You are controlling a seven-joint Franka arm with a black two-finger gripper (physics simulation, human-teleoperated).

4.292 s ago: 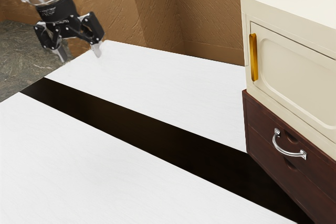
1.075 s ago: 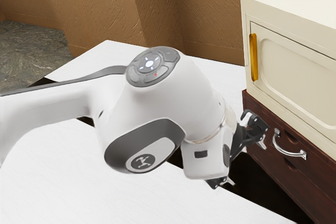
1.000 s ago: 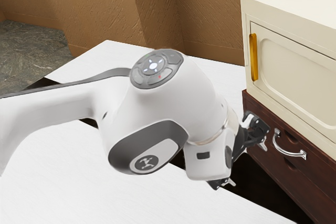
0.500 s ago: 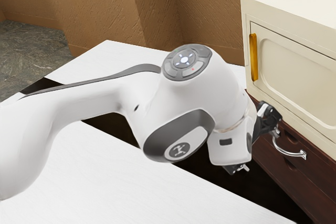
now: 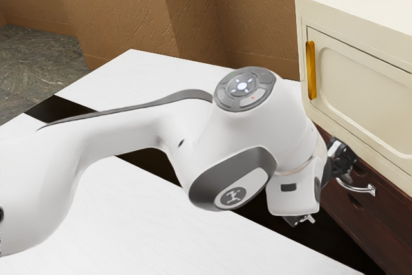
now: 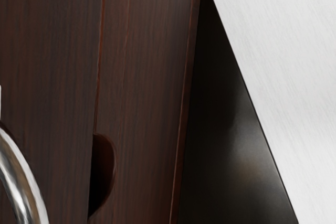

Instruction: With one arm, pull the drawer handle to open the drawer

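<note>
- Silver bow handle [image 5: 359, 190] at the exterior view's lower right, mounted on a dark wooden drawer front [image 5: 390, 202].
- Black gripper [image 5: 329, 198] just beside, spread wide, one finger overlapping the handle's left end in view; cannot tell whether touching.
- Above, at upper right, cream cabinet [image 5: 370, 88] with gold handle [image 5: 311, 70].
- White arm [image 5: 129, 133] in from the left edge, over the white table [image 5: 141, 236].

The exterior view stands back beside the arm [image 5: 122, 140], looking down at a slant across the white table [image 5: 148, 230] toward the far brown wall [image 5: 129, 11], with the dark drawer unit [image 5: 387, 210] at the exterior view's right. The wrist view faces that unit from close by. Both views share its front, part of the curved metal handle [image 5: 358, 190], the black band [image 5: 51, 109] and white tabletop.
</note>
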